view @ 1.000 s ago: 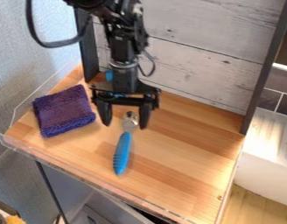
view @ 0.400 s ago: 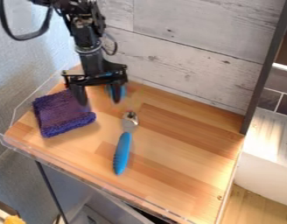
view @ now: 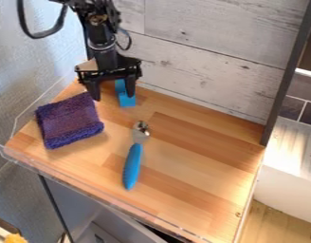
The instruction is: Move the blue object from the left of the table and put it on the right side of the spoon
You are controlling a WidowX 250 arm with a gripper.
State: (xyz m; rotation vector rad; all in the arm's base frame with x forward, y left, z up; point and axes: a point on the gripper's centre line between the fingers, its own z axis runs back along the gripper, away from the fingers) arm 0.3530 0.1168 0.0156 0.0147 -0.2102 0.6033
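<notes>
Hanging spread apart, the fingers (view: 93, 90) hover near the blue object (view: 127, 101).

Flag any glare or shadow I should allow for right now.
Camera view: the table is brightest toward its right edge, where the wood pales; camera view: a soft shadow lies along the purple cloth's lower right side; camera view: small bright and dark reflections break up the spoon's metal bowl.

The fingers (view: 131, 88) partly hide the blue object (view: 127, 101); the top edge crops the arm (view: 105, 56).
</notes>
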